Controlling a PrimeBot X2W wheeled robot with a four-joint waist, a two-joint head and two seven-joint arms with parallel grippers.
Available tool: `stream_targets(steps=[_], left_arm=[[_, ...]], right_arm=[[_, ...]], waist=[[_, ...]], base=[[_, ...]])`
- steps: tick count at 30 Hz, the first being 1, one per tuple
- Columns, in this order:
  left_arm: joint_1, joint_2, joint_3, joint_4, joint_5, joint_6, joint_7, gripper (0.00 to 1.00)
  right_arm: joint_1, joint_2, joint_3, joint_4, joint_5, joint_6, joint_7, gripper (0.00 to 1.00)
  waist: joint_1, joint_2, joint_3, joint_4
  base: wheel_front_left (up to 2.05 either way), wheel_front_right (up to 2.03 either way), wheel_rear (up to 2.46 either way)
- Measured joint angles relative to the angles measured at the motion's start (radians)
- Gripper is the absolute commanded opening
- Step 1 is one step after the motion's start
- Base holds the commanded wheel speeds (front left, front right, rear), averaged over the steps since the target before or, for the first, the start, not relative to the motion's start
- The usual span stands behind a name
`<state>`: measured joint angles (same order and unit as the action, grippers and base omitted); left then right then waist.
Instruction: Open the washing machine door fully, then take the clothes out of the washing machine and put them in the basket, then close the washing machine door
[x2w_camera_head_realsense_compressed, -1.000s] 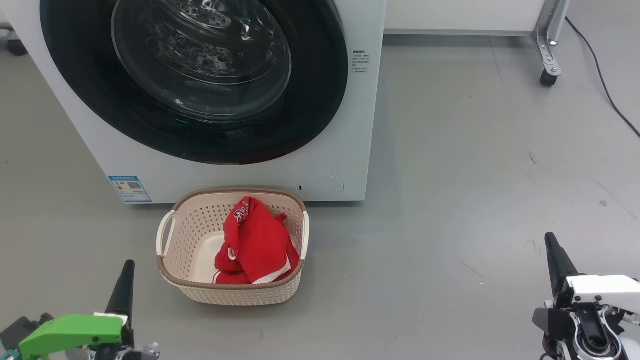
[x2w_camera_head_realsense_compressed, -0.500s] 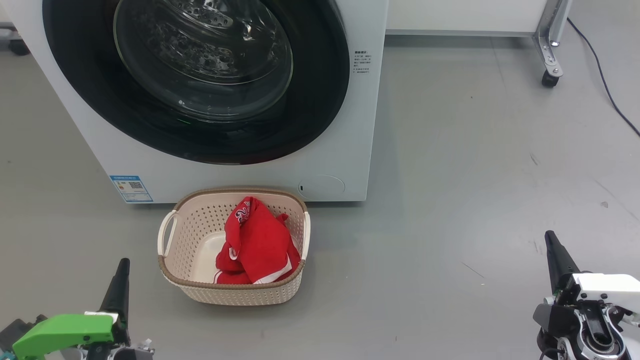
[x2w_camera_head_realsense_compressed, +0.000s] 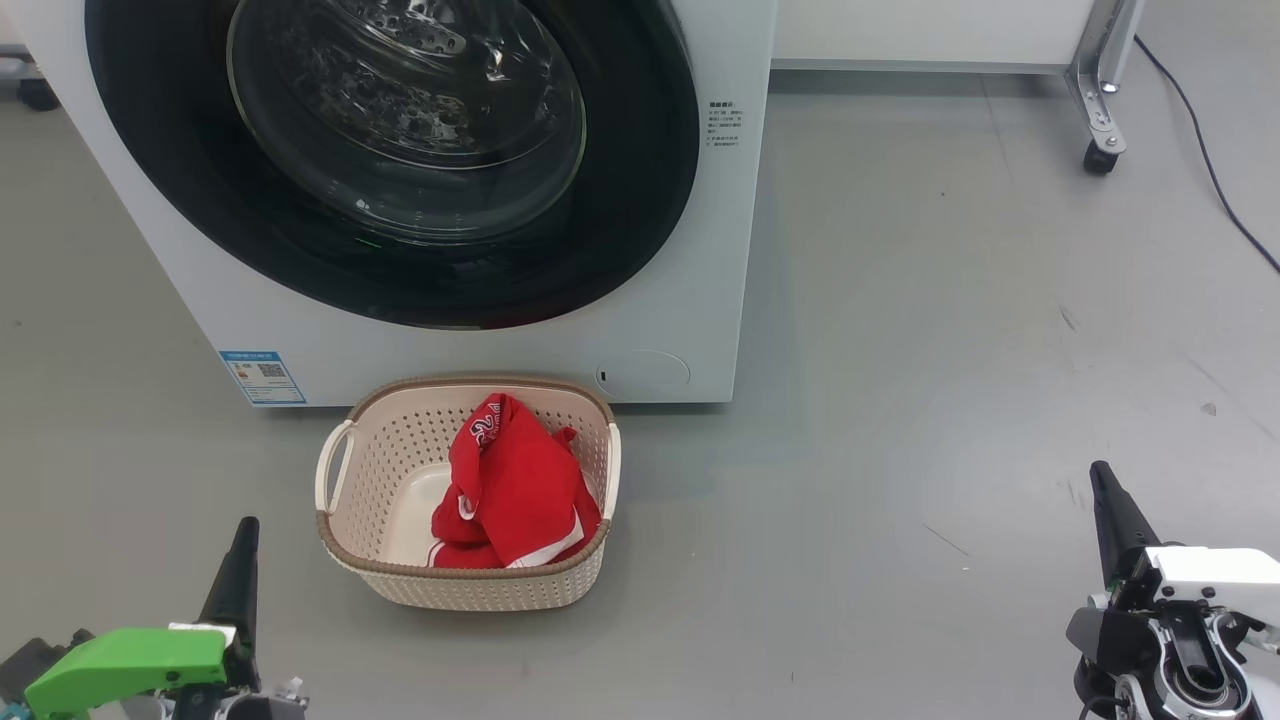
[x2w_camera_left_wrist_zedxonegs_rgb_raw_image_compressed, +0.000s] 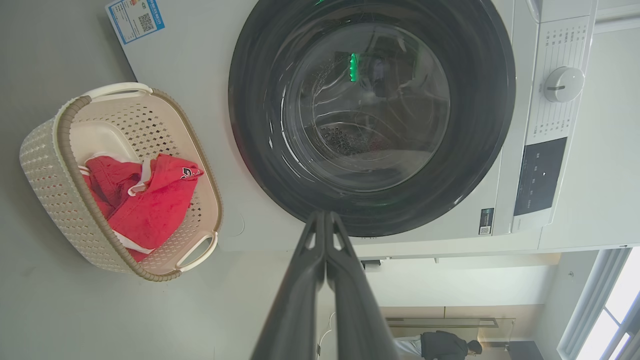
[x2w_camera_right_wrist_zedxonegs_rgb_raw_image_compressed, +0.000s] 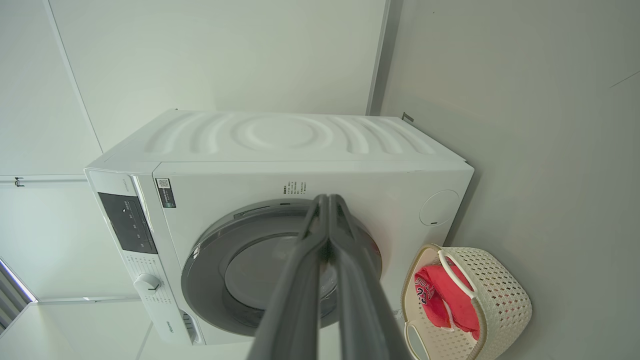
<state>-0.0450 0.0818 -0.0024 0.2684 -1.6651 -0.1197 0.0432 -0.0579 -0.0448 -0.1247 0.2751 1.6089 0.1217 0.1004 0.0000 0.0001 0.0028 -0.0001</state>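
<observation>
Scuffed grey floor (x2w_camera_head_realsense_compressed: 950, 300). At the far right of the head view, a metal leg (x2w_camera_head_realsense_compressed: 1100, 90) on a small black caster (x2w_camera_head_realsense_compressed: 1097, 157), near a dark cable (x2w_camera_head_realsense_compressed: 1211, 182) trailing across the floor. In the left wrist view's background, a person (x2w_camera_left_wrist_zedxonegs_rgb_raw_image_compressed: 445, 344) in dark clothing, near a bright window (x2w_camera_left_wrist_zedxonegs_rgb_raw_image_compressed: 615, 320).

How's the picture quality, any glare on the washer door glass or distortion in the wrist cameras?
Head view: sharp, evenly lit, reflections streak the washing machine door glass. Left wrist view: green glint on that glass, bright window lower right. Right wrist view: wide-angle lens skews the washing machine.
</observation>
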Motion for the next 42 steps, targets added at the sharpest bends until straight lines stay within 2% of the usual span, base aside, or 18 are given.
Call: stream_targets(steps=[42], left_arm=[[-0.002,0.0,0.003,0.007,0.0,0.0,0.006,0.0]], right_arm=[[0.0,0.0,-0.002,0.0,0.0,0.0,0.0,0.0]], waist=[[0.0001,0.0,0.0,0.0]], base=[[0.0,0.0,0.0]])
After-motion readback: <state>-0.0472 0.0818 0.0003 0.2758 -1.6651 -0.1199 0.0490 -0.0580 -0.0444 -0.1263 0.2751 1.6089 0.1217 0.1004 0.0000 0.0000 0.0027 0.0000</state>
